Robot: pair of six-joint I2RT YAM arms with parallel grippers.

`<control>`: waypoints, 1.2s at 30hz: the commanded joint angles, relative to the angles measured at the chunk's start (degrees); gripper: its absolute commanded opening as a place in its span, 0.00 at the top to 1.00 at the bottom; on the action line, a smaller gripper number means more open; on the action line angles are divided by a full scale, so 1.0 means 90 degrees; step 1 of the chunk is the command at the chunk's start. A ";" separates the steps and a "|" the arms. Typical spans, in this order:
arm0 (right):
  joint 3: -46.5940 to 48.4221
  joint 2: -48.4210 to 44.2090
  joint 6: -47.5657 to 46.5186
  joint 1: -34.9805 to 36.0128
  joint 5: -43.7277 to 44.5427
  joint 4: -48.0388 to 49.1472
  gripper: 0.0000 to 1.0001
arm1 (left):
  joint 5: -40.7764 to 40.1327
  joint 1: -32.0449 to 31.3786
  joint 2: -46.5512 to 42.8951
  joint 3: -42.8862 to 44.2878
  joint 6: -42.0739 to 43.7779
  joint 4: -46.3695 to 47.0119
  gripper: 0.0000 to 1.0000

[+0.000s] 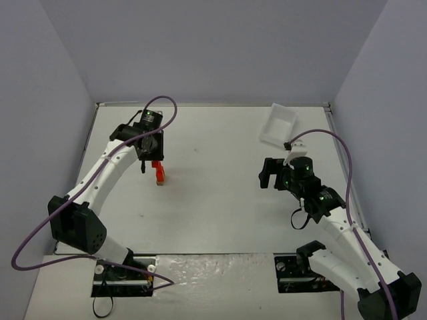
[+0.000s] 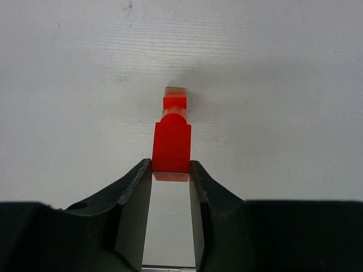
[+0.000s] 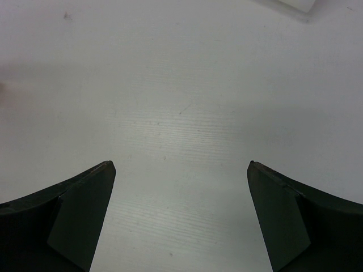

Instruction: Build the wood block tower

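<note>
White tabletop [image 1: 220, 200], pale purple walls, pretty bare setup. My left jaws were clamped on a red block [image 2: 171, 148]. That block sat right at the tower [image 1: 159, 172], which stood left of centre on the tabletop, well apart from the white tray [image 1: 279, 125] at the far right. My right jaws were spread wide over bare surface, holding nothing.

Best guess, I was mid-placement, setting that red piece onto the stack. The next move would need a slow release and a straight pull-away, since the thing is skinny and would tip easily.

The left wrist camera showed the pinch up close, plus more red pieces and a tan block [image 2: 176, 90] lined up past it. The overhead view only gave a small red sliver, but it showed where both arms sat. I couldn't spot any green piece, and couldn't tell if the held block was fully seated.
</note>
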 commanded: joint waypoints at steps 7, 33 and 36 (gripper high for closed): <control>0.0232 0.0105 -0.0011 -0.0040 0.0082 0.0264 0.00 | -0.0084 0.0040 0.0089 -0.0010 0.0037 0.0417 1.00; 0.0222 0.0155 -0.0002 -0.0042 0.0067 0.0264 0.00 | -0.0301 0.0128 0.0175 -0.0119 -0.0129 0.0472 1.00; 0.0222 0.0151 -0.0010 -0.0038 0.0061 0.0264 0.00 | -0.0293 0.0129 0.0161 -0.0135 -0.0131 0.0510 1.00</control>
